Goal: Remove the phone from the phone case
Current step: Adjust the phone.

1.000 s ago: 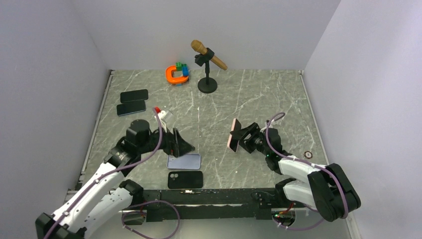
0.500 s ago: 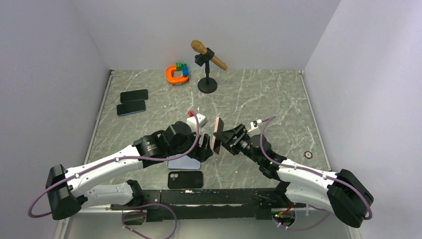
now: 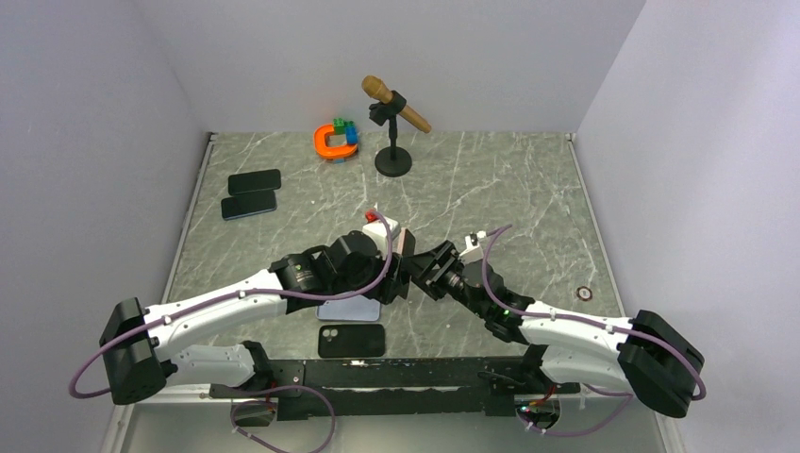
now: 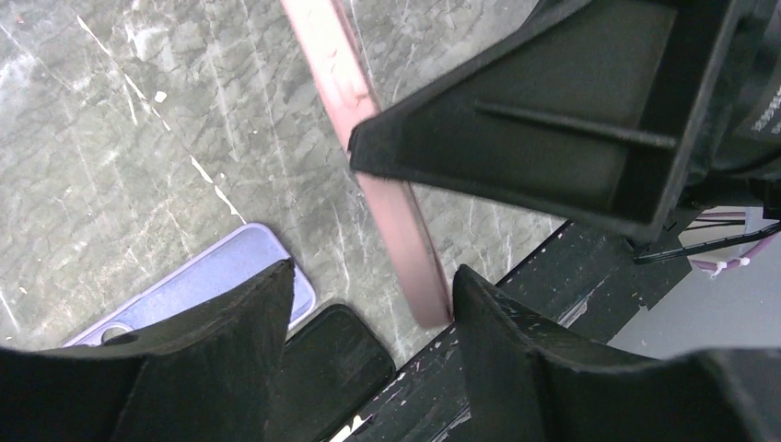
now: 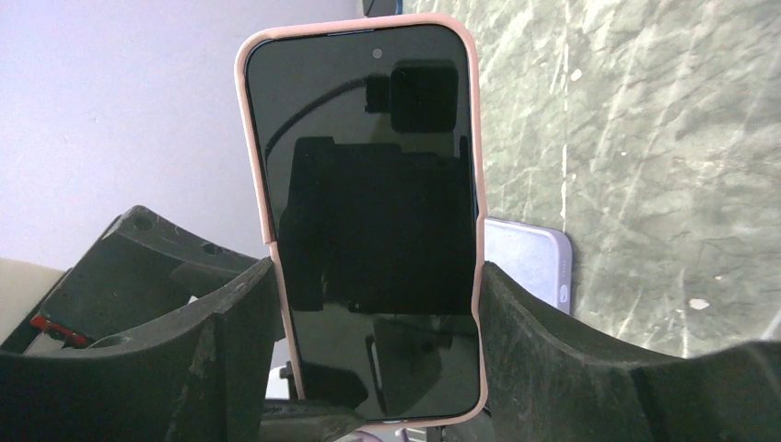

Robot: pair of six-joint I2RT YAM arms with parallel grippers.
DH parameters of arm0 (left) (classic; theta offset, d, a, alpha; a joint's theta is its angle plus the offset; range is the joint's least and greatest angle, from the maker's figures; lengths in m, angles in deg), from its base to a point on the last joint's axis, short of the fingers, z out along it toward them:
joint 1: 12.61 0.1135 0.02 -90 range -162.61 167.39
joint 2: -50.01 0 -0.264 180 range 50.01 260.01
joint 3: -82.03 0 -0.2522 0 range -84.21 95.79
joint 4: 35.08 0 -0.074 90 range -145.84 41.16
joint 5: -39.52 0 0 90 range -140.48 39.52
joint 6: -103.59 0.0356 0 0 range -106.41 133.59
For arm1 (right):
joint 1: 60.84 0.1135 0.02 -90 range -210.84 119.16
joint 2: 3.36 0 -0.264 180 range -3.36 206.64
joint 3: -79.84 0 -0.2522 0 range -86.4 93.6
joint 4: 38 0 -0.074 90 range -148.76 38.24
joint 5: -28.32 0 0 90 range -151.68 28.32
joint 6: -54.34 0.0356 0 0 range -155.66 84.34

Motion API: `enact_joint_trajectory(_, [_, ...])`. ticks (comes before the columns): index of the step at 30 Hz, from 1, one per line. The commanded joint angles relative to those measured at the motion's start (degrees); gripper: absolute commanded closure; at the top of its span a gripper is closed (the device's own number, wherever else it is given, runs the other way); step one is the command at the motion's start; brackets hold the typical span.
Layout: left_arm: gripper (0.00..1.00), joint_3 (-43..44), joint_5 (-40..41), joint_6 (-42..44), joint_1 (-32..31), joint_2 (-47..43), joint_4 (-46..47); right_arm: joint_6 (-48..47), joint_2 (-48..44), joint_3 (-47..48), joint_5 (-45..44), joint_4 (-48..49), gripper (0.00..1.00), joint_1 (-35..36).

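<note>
Change noted: the left gripper [image 4: 373, 281] has moved slightly right in the top view to frame centre, meeting the right gripper [image 3: 432, 267]. The right gripper is clamped on the sides of the phone [image 5: 373, 212], held upright above the table with the pink case [image 4: 391, 207] on. The left jaws are apart but narrowing, straddling the case's edge, which lies nearer the right finger. Judgement: the peel is about to start; nothing has separated yet.

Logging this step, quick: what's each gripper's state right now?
Left gripper: open, jaws either side of the pink-cased phone, not clamped on it.
Right gripper: closed, holding the pink-cased phone.
</note>
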Motion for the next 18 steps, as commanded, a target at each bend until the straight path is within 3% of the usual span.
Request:
enact_joint_trajectory(1, [0.41,3.3,2.45,-0.07,-0.32,0.95,0.68,0.99,-0.84,4.34,-3.4,7.63,1.0,2.33])
enact_joint_trajectory(9, [0.72,4.33,2.59,0.16,-0.32,3.55,1.51,0.88,-1.78,5.84,-9.05,4.48,1.0,7.48])
enact_joint_trajectory(10, [0.8,4.4,2.01,0.34,-0.32,3.61,1.43,0.22,-1.66,6.12,-8.87,4.5,1.0,7.67])
enact_joint_trajectory(11, [0.96,4.36,1.38,0.69,-0.32,3.28,1.34,-1.69,-1.63,6.45,-8.36,4.74,0.99,7.8])
enact_joint_trajectory(12, [1.0,4.22,0.52,1.14,-0.32,2.74,1.43,-3.98,-1.88,6.75,-7.57,4.89,0.86,7.76])
enact_joint_trajectory(13, [1.0,3.93,-0.61,1.88,-0.26,1.8,1.75,-6.58,-2.53,7.18,-7.16,4.01,0.66,7.75])
enact_joint_trajectory(14, [1.0,3.39,-2.08,2.72,-0.24,0.63,2.2,-8.88,-3.45,7.84,-7.14,1.48,0.39,7.75])
enact_joint_trajectory(15, [1.0,2.98,-3.66,3.5,-0.05,-0.65,2.39,-11.45,-4.43,8.67,-7.06,-1.48,0.24,7.8])
enact_joint_trajectory(16, [1.0,2.47,-5.61,4.23,0.24,-2.12,2.58,-14.62,-5.35,9.56,-6.52,-4.3,0.13,7.69])
enact_joint_trajectory(18, [1.0,1.53,-11.15,5.05,2.02,-5.14,2.29,-22.66,-7.86,11.6,-4.44,-8.09,0.03,7.75])
